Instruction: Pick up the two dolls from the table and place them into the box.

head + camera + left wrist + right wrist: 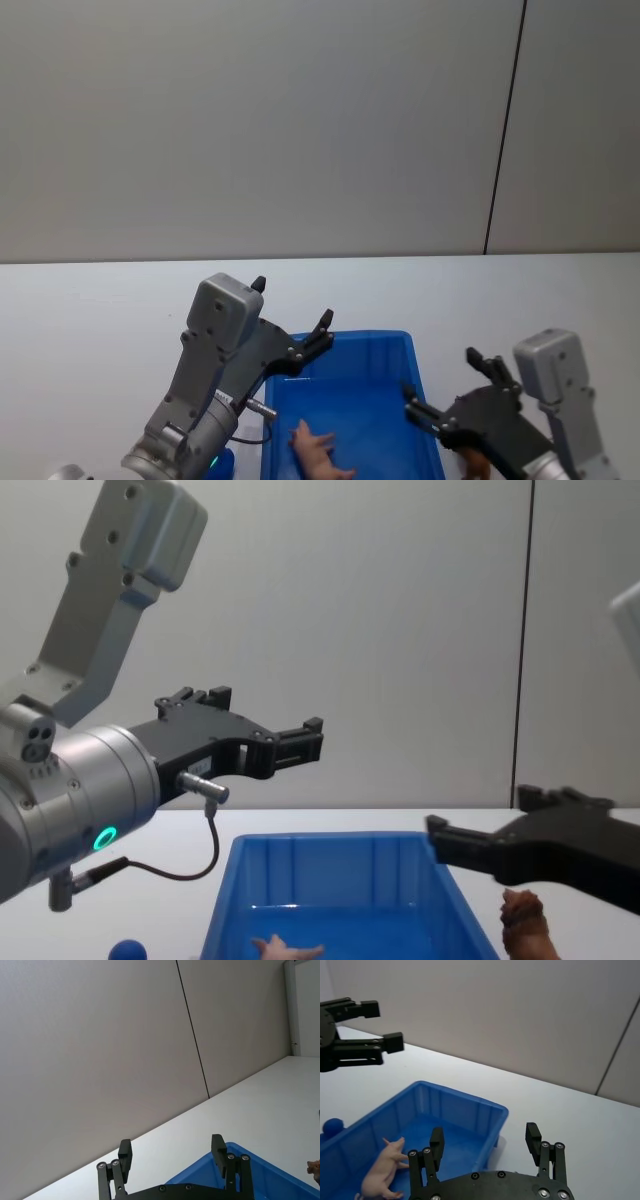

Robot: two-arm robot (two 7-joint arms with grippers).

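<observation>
- Jaws of the left gripper (pixel 292 303) (pixel 270 715) (pixel 171 1152) stand spread apart with nothing between them; it hangs in the air above the far left corner of the bin, well clear of the rim.
- In the right wrist view, the left gripper (pixel 382 1025) shows farther off, above the bin's left side.
- Jaws of the right gripper (pixel 440 375) (pixel 480 812) (pixel 485 1140) are likewise spread and empty; it hovers over the bin's right wall.
- A brown shaggy toy figurine (pixel 522 920) (pixel 475 465) (pixel 314 1166) stands on the table just outside that right wall, directly under the right gripper and apart from its fingers.
- A large rectangular bright blue plastic bin (pixel 405 340) (pixel 330 838) (pixel 465 1097) (pixel 260 1175) with ribbed inner walls sits on the white table (pixel 100 320).
- A pale pink pig-like toy figurine (pixel 315 450) (pixel 382 1175) (pixel 285 947) lies on its side on the bin's floor, thin legs stretched out.
- A small blue ball (pixel 127 950) (pixel 332 1125) rests on the table beside the bin's left wall.
- A plain grey wall (pixel 250 120) rises behind the table.
</observation>
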